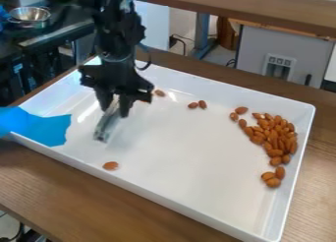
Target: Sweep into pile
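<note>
Your gripper (114,107) is over the left part of the white tray (190,152), its jaws clamped on a pale, narrow sweeping tool (107,123) that slants down and toward the near left. You have most of the almonds to gather in a loose pile (272,133) along the right side, with a small clump (273,177) at its near end. The strays are what remain: a lone almond (110,166) by the near wall at left, a pair (197,105) toward the far side, and another almond (159,93) just right of the gripper.

Watch the lone one first. If your tool comes down on the pile side of it, the stroke will miss it or push it against the near wall, where a narrow edge may not get behind it. Go in too steeply and the tool could twist in your grip or skip over a nut; press too hard and you may shift the tray. A person's blue-gloved hand is over the left edge, so a wide backswing could hit it. Finish too fast at the right and you'll scatter the pile you want to build
</note>
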Tool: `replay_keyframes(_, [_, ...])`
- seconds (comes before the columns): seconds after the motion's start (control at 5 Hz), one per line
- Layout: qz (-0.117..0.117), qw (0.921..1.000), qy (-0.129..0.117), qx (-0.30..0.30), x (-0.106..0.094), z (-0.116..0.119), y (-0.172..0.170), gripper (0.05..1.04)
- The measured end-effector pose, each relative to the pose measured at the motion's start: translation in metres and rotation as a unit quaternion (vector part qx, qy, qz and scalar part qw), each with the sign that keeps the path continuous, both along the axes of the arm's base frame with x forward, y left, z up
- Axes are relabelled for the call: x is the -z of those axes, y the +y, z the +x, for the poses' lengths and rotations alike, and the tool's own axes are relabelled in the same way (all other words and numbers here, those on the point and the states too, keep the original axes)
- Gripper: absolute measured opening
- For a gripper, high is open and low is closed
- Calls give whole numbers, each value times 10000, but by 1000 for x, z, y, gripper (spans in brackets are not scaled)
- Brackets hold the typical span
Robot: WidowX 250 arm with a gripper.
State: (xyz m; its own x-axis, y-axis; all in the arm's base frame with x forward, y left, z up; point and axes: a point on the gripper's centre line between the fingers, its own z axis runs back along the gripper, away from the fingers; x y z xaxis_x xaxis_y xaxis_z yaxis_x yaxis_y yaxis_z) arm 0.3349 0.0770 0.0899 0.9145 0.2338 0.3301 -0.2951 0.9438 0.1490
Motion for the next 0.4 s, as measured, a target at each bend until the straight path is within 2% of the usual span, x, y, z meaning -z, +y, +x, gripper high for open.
replay_keyframes(0.2, [116,9996,64,259,0,-16,-1,356])
replay_keyframes(0.4, [178,9992,146,341,13,-25,-6,356])
